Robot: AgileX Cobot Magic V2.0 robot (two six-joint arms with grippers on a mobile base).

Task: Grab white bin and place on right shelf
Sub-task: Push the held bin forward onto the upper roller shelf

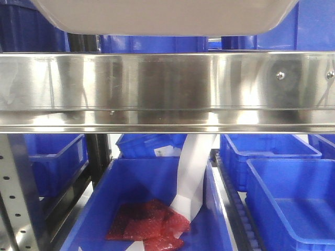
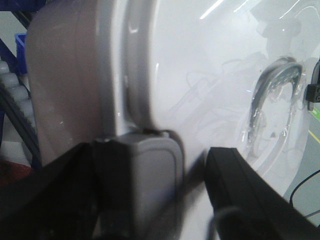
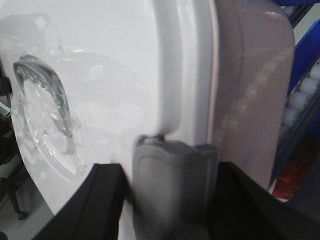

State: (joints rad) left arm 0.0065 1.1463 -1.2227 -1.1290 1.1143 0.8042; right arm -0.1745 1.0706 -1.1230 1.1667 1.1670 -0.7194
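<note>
The white bin (image 1: 162, 15) hangs at the top of the front view, its rounded underside just above the right shelf's shiny steel front rail (image 1: 157, 89). In the left wrist view the bin's pinkish side (image 2: 70, 80) and glossy lid with recessed handle (image 2: 275, 90) fill the frame. My left gripper (image 2: 155, 165) is shut on the bin's rim, its black fingers either side of a grey latch (image 2: 145, 175). In the right wrist view my right gripper (image 3: 170, 175) is shut on the opposite rim (image 3: 185, 75), around its grey latch (image 3: 172, 185).
Below the rail stand several blue bins (image 1: 282, 204). The middle one holds red mesh bags (image 1: 149, 222) and a white paper strip (image 1: 193, 172). A perforated metal upright (image 1: 15, 198) stands at the lower left. White conveyor rollers (image 3: 305, 95) show beside the bin.
</note>
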